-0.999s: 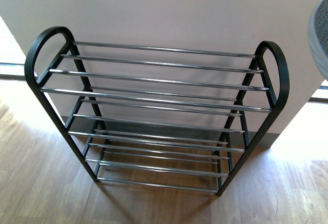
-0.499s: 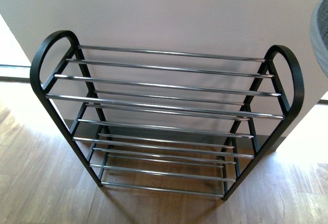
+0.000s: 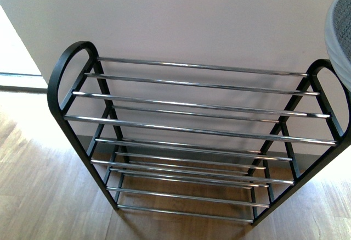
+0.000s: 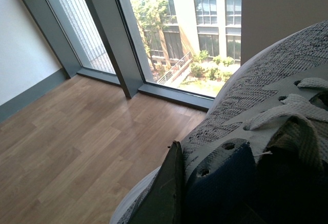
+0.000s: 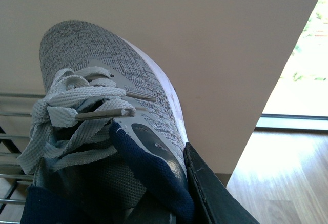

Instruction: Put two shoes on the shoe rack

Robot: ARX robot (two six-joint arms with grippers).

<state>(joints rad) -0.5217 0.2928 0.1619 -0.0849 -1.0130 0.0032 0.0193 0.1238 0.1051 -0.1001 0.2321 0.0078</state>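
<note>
The shoe rack [image 3: 192, 133] stands on the floor against a pale wall, with black side frames and chrome bars, and nothing rests on any tier. In the left wrist view a grey knit shoe [image 4: 261, 90] fills the near side. My left gripper [image 4: 197, 175] is shut on its navy collar, with one dark finger [image 4: 164, 193] against the outer side. In the right wrist view the second grey shoe [image 5: 107, 75] points toe-up, and my right gripper [image 5: 171, 183] is shut on its collar, finger [image 5: 215, 193] outside. That shoe's edge [image 3: 340, 20] shows above the rack's right frame. Rack bars [image 5: 13, 101] lie behind it.
Wooden floor [image 3: 38, 196] surrounds the rack. The pale wall [image 3: 192, 15] rises directly behind it. Floor-to-ceiling windows [image 4: 169, 34] with grey frames stand off to the left side, and a bright window strip [image 5: 302, 80] lies beyond the wall's right corner.
In the front view the rack has slid right and downward and looks larger, so the view has come closer. The shoe edge at the upper right stays in place.
</note>
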